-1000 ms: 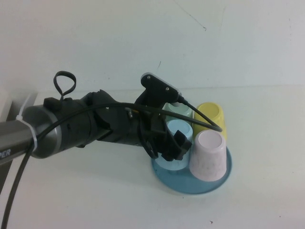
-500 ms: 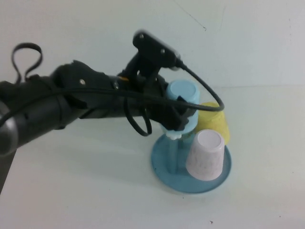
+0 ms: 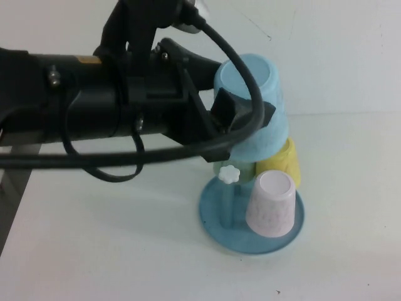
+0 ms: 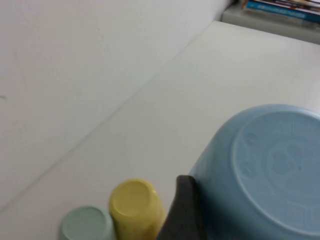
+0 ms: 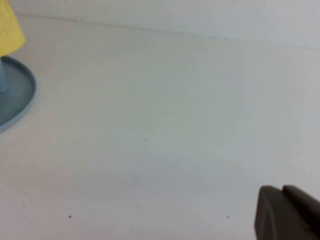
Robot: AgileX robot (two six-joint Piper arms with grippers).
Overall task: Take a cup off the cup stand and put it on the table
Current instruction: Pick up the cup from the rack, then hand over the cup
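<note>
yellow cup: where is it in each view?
High view: yellow cup on the far right of the cup stand, partly behind the cup held in the left pincer.
Left wrist, bottom centre.
Right wrist, top-left corner; right pincer low right.
Shared landmark: the stand.

The round blue plastic cup stand (image 3: 252, 235) sits on the large plain white desk (image 3: 125, 251), right of centre and toward the near side. The light blue plastic tumbler cup (image 3: 257, 113) hangs upside down in the air above the stand's left rear part, clear of the white flower-shaped knob (image 3: 230, 174) on the peg below it. The left gripper (image 3: 241, 125) reaches in from the left and its jaws clasp the cup's sides. On the stand, the upturned pink plastic cup (image 3: 271, 204) stands at the front right, the upturned yellow plastic cup (image 3: 285, 164) behind it, and the pale green plastic cup (image 4: 86, 223) just beside the yellow one. The right gripper (image 5: 287, 215) hovers low over bare desk, well right of the stand.
</note>
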